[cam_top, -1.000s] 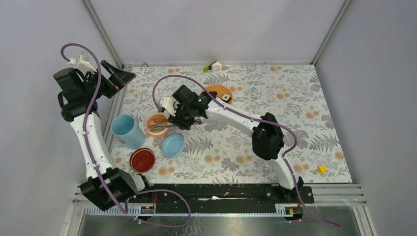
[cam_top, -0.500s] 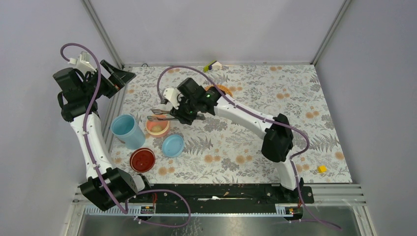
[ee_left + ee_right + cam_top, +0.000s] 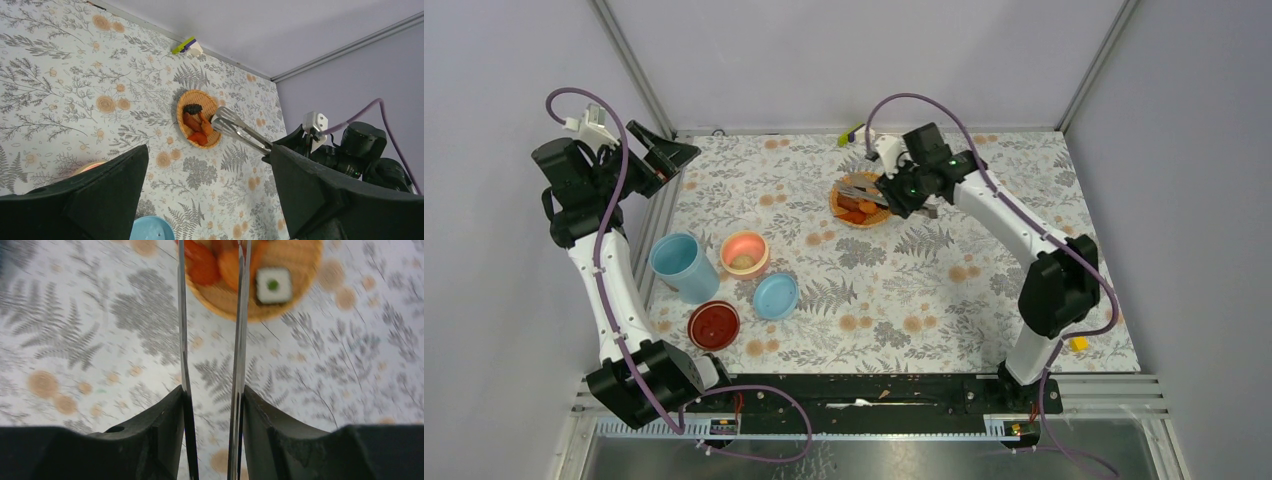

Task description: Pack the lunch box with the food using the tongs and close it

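Moved: the right gripper (image 3: pixel 212 405) has swung from the inner bowl (image 3: pixel 746 241) to the far woven plate (image 3: pixel 300 260), carrying the tongs (image 3: pixel 240 131)
Tongs: clamped between the right fingers; silver arms apart; tips over the plate
Food: orange chunks (image 3: pixel 197 127), a dark piece (image 3: pixel 192 108) and a sushi roll (image 3: pixel 273 285) on the plate; a beige round (image 3: pixel 741 262) in the inner bowl
Lunch box: blue tub (image 3: pixel 679 265) upright near the table's left edge; inner bowl just beside it; lid (image 3: pixel 775 296) flat nearby
Left gripper (image 3: pixel 207 175): raised at the far left corner; jaws spread wide, holding nothing
Nearby: red round dish (image 3: pixel 714 324) beside the lid
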Motion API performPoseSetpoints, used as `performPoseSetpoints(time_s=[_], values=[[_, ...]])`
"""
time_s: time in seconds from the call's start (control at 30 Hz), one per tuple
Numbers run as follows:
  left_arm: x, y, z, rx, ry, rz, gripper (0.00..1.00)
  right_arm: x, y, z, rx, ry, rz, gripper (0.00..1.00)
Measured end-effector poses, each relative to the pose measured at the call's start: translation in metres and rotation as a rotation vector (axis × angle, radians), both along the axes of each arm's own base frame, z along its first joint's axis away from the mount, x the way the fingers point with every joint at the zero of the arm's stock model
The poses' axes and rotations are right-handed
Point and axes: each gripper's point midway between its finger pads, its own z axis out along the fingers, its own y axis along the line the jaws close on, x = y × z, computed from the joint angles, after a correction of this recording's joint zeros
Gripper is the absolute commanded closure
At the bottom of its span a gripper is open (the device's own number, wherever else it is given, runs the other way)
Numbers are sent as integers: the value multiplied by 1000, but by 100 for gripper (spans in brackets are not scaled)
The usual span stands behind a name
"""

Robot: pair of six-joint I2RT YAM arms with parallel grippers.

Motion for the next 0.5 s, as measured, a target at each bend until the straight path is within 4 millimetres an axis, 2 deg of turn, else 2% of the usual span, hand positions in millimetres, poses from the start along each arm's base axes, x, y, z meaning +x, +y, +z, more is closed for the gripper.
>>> performPoseSetpoints(time_s=[0.1,0.23,0.37,0.5], values=[[0,-1,-2,-13,5,-2,1,8,-43,-8,-46,-3,-68,51],[1,-1,-4,-20,4,-4,1,13,-84,-22,-123,-10,-107,51],[1,-1,-3,-24,3,-7,1,14,-104,-30,-189,-10,-107,50],[1,-2,-3,-27,3,-9,1,16,-108,-31,-221,-27,-86,49]])
